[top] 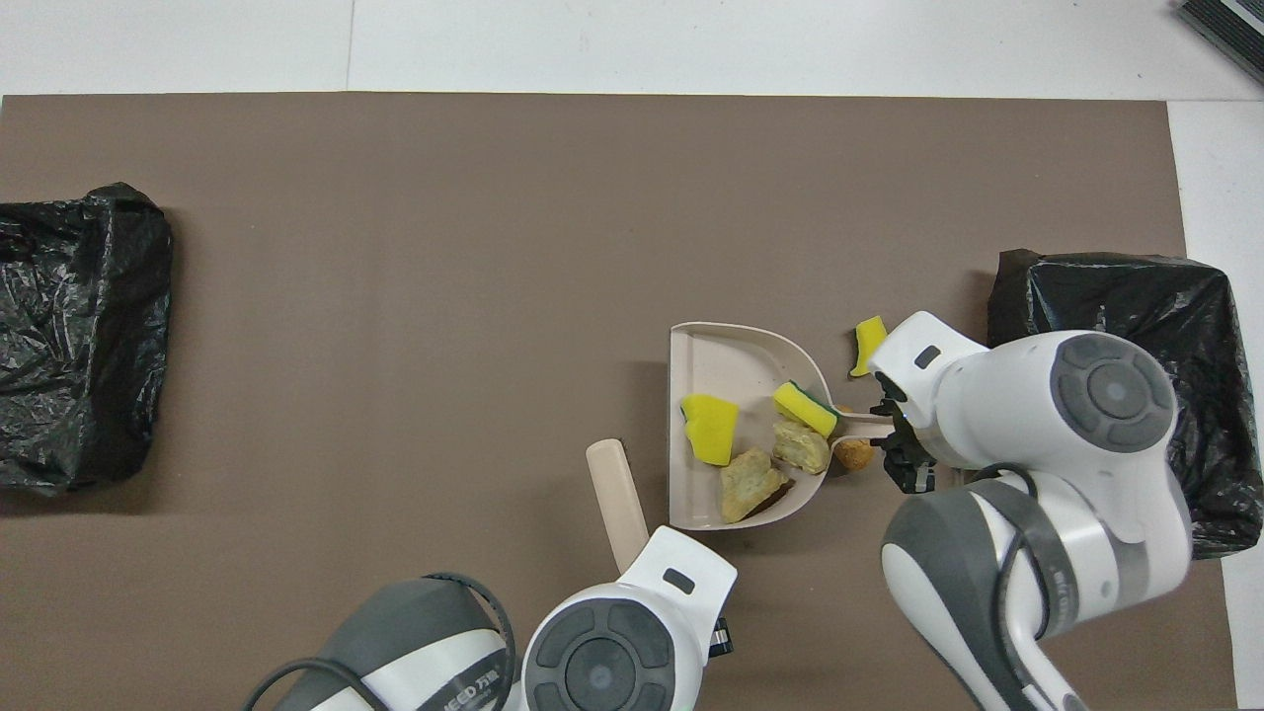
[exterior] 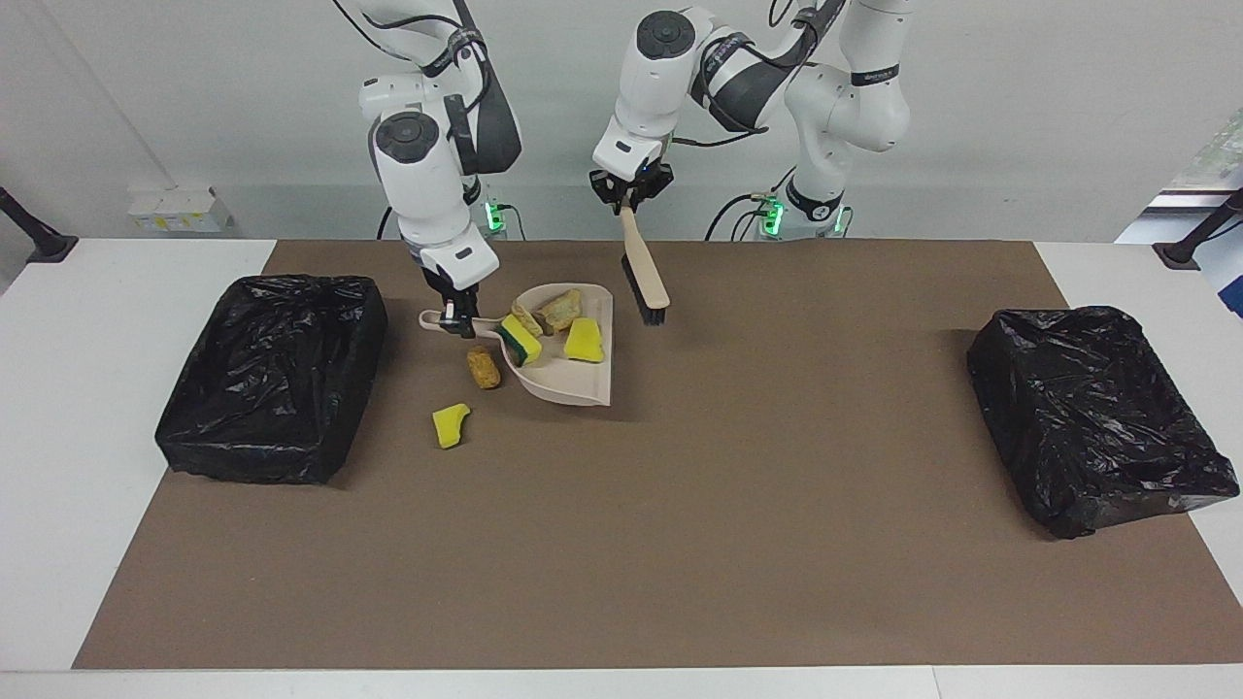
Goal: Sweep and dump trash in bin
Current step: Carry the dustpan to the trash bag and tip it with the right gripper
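My right gripper (exterior: 458,318) is shut on the handle of a beige dustpan (exterior: 573,374), which is held well above the brown mat. The pan holds a yellow sponge piece (exterior: 585,340), a yellow-green sponge (exterior: 520,340) and two brownish chunks (exterior: 560,311). A brown chunk (exterior: 483,368) and a yellow scrap (exterior: 450,425) lie on the mat beside the pan, toward the right arm's end. My left gripper (exterior: 629,197) is shut on a beige brush (exterior: 646,277). Its black bristles hang at the pan's open edge. In the overhead view, the right gripper (top: 904,439) is at the pan (top: 721,360), and the left gripper (top: 637,548) holds the brush (top: 612,484).
A bin lined with a black bag (exterior: 277,374) stands at the right arm's end of the table, close to the dustpan handle. A second black-lined bin (exterior: 1097,417) stands at the left arm's end. The brown mat (exterior: 680,544) stretches between them.
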You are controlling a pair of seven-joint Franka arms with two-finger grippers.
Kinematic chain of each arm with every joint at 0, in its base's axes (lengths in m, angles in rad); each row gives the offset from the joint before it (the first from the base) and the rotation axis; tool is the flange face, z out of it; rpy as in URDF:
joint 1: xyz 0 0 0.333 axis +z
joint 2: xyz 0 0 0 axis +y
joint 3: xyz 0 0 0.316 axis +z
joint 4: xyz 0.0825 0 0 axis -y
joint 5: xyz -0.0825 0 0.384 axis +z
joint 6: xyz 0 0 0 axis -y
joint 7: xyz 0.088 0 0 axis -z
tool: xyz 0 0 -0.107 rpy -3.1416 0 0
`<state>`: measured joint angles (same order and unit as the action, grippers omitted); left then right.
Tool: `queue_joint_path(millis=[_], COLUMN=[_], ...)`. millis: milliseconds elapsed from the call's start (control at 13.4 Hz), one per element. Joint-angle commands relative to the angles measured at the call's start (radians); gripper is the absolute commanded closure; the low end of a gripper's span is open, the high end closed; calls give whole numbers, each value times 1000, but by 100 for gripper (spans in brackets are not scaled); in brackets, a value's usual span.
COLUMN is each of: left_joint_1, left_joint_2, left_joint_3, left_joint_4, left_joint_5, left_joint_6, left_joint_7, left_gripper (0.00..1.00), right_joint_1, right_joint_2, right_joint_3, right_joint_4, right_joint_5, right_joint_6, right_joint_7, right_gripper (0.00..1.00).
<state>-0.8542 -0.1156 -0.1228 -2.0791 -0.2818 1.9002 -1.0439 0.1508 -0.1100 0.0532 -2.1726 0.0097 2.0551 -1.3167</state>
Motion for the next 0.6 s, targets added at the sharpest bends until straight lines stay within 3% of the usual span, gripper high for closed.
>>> queue_joint_path(millis=[0,374,524], left_joint_1=[-83,-129,-115], left_joint_2=[-33,-33,-35], left_joint_3=[-1,-1,-1], left_joint_4=[-99,-206,-242], left_joint_5=[23,26,29], left_joint_6=[35,120,135], left_joint_7=[-59,-38,31], left_gripper=[100,100,100], right_joint_1=[-81,-235,-299], right_joint_2=[30,95,102], right_joint_3=[4,4,4], right_joint_4=[126,318,336], right_joint_5=[6,-117,-198], right_joint_6=[-96,-217,-219], right_joint_7=[-93,-208,-228], right_gripper=[100,100,100])
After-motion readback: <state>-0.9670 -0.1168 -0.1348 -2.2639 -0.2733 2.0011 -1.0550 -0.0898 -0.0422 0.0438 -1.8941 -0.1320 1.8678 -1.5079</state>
